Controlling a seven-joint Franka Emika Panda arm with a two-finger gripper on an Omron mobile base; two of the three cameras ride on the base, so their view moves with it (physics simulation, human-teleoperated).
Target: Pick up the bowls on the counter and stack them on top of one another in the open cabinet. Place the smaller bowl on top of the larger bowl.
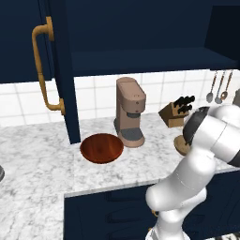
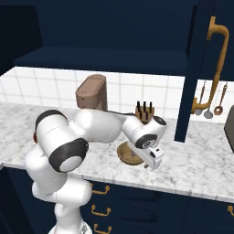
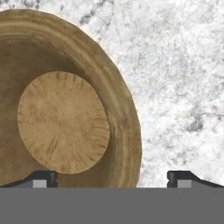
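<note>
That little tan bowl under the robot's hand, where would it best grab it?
Probably by the rim, from straight above. The smaller bowl sits upright on the counter, its thin wall facing up. The open gripper already has one fingertip inside the rim and one outside, so closing should pinch that wall.

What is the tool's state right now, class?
Tool: open, holding nothing, poised over the smaller bowl's rim.

Even, flat rendered light, bright white worktop (image 1: 37, 173), dim navy cabinet (image 1: 140, 28) interior, faint soft shadows beneath objects, mild sheen on arm, no glare, coarse texture softness in hand view, no edge distortion.
</note>
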